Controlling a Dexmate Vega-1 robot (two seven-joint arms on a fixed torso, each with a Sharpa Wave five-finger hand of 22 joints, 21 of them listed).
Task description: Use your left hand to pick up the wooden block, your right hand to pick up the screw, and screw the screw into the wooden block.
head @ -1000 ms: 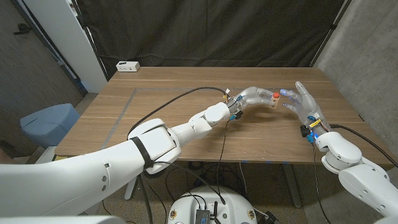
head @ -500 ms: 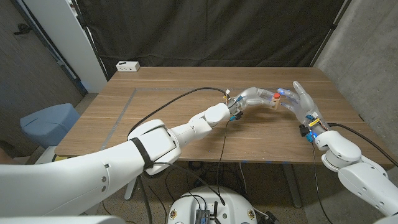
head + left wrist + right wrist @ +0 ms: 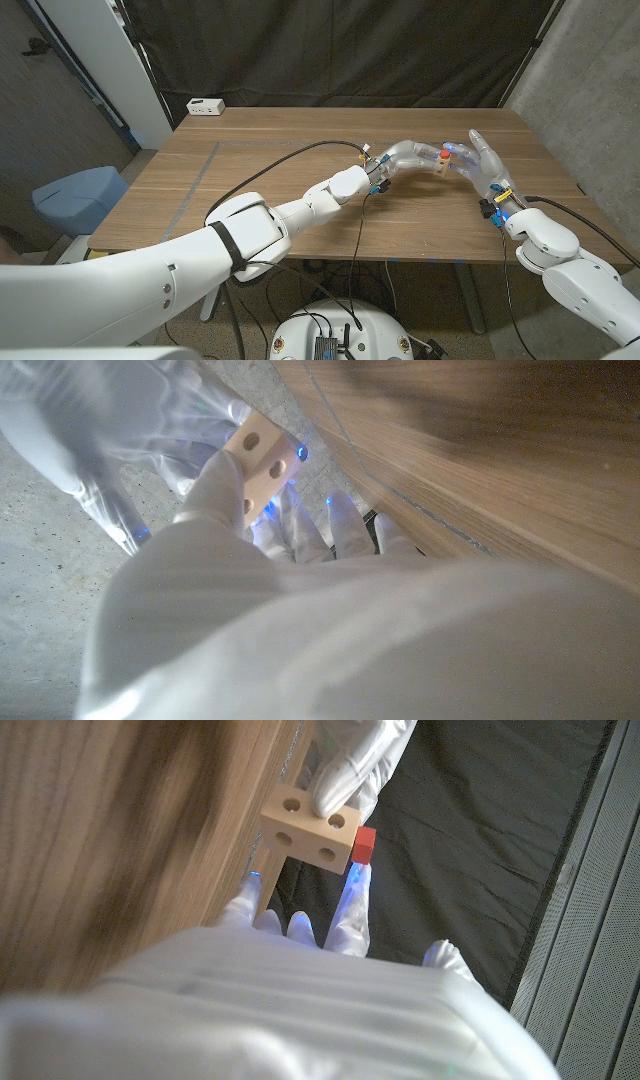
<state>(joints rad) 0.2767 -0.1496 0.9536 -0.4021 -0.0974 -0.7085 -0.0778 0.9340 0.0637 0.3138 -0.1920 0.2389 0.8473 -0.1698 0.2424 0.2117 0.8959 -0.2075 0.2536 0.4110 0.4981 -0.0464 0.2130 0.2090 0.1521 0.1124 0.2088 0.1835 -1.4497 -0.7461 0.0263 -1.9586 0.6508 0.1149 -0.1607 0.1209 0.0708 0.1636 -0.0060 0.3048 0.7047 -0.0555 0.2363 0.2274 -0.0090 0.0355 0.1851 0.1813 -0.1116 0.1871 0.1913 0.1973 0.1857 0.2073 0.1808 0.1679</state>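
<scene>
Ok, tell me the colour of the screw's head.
Red; the screw shows best in the right wrist view, against the wooden block.

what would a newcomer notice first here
The two hands meeting above the table's right side: the left hand holds the wooden block, holes showing. The right hand reaches in toward a red-headed screw in the block's side. A white box sits at the far left corner.

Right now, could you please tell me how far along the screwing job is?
Done: the left robot hand holds the pale wooden block with round holes above the table. In hand: the right robot hand nears the red-headed screw in the block's side. Left: driving it fully in; how deep it sits cannot be told.
</scene>
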